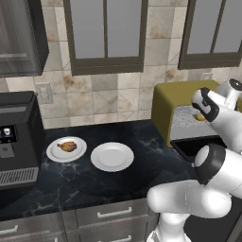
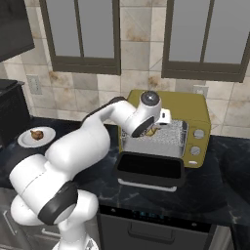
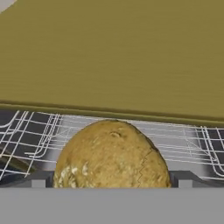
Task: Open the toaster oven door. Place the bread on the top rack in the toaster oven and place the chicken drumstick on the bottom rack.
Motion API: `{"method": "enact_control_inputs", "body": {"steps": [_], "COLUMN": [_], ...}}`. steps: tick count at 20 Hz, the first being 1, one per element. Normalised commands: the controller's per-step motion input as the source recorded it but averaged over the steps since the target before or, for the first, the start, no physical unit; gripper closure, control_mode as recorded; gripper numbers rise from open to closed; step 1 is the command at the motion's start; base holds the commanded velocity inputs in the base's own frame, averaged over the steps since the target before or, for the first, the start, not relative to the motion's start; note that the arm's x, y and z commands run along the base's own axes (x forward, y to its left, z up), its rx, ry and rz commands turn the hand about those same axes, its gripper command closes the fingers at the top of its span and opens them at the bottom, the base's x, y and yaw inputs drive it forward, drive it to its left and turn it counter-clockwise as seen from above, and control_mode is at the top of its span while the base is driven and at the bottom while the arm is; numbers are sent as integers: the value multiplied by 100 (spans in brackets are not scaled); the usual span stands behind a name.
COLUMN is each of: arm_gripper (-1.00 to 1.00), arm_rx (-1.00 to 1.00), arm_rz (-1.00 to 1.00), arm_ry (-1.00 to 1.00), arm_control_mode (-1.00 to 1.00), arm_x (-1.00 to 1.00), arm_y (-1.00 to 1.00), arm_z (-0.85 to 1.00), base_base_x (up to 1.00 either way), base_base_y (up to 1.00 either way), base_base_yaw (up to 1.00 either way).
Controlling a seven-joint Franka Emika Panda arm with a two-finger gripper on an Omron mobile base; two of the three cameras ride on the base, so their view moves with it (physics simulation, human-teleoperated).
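The olive-yellow toaster oven stands open, its door folded down flat. The bread is held in my gripper. My gripper is closed on the bread at the oven mouth, with a fingertip on either side of the roll. The bottom rack is hidden beneath the top one. The chicken drumstick rests on a white plate far to the left.
An empty white plate sits on the dark counter between the drumstick plate and the oven. A black coffee machine stands at the far left. Wall cabinets hang above the tiled backsplash.
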Motion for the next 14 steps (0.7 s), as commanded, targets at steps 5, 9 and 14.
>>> {"method": "enact_control_inputs", "body": {"steps": [5, 9, 14], "arm_gripper": [-100, -100, -100], "arm_rx": [0, 0, 0], "arm_rz": [12, 18, 20], "arm_ry": [-6, -6, 0], "arm_control_mode": [-100, -100, -100], "arm_x": [10, -39, -95], "arm_y": [0, -10, -40], "arm_z": [-61, -63, -32], "base_base_x": [0, 0, 0], "base_base_y": [0, 0, 0], "base_base_yaw": [0, 0, 0]}}
